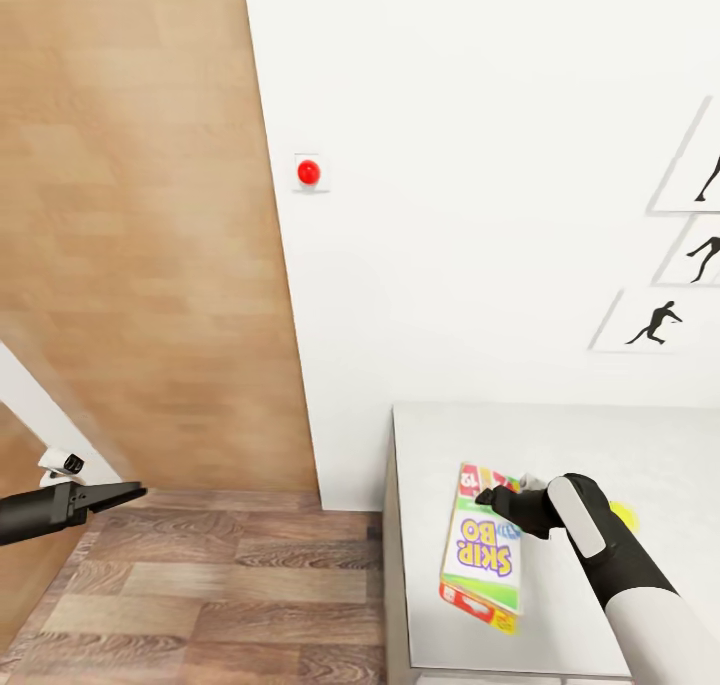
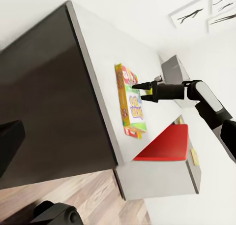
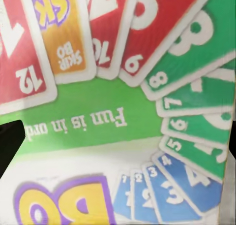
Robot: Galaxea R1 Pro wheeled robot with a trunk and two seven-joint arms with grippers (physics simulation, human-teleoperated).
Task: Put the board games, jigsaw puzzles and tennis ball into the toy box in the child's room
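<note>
The right arm [image 1: 640, 605] has a white rounded forearm, a black wrist with a light grey strip along it and black pointed fingers [image 1: 495, 495], and the left arm [image 1: 40, 510] is black with a small white camera block on top.

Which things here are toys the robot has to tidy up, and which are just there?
For the job:
- SKIP-BO board game, lying flat on the table, the right gripper at it
- tennis ball, a yellow bit peeking from behind the right arm

Just there:
- red button on the wall
- black figure pictures on the wall
- red panel beyond the table
</note>
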